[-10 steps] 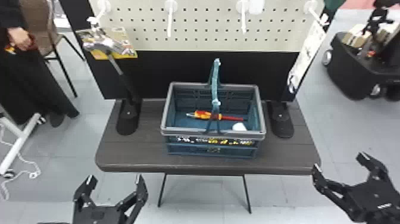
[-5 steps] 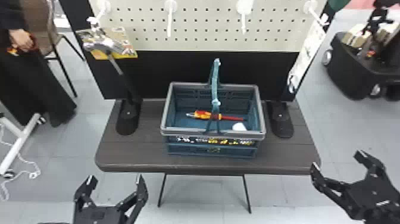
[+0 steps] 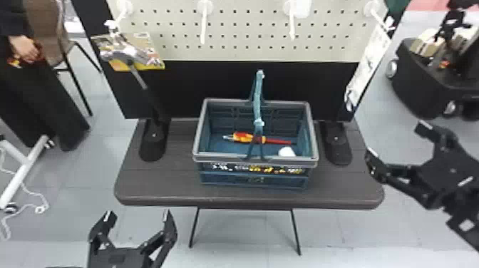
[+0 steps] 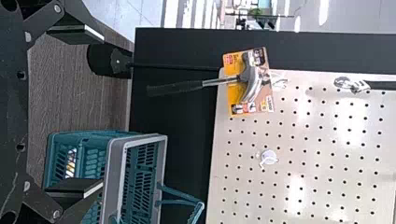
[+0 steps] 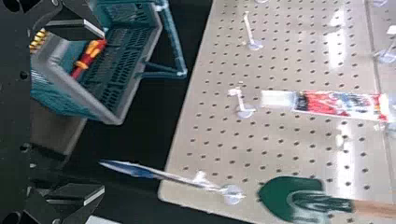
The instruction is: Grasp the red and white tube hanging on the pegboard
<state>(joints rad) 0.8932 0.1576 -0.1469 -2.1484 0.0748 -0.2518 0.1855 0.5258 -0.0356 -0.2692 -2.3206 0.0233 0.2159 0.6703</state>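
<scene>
In the head view my right gripper [image 3: 395,139] stands open at the right, beside the table's right edge, with nothing between its fingers. The right wrist view has the same gripper [image 5: 95,114] open, facing the basket and pegboard. There the red and white tube [image 5: 338,103] hangs on the pegboard [image 5: 275,154], apart from the fingers, between a hook and the green trowel [image 5: 289,193]. My left gripper [image 3: 137,214] is parked open and empty in front of the table at the lower left; in the left wrist view this gripper [image 4: 95,112] is also open.
A blue basket [image 3: 255,178] with a grey rim holds a red and yellow screwdriver [image 3: 249,138] on the table [image 3: 149,189]. A hammer [image 3: 128,58] hangs at the left and a white pack [image 3: 367,67] at the right. Empty hooks jut from the pegboard.
My right gripper has shifted slightly to the left and up in the head view, still open. My left arm keeps its place.
</scene>
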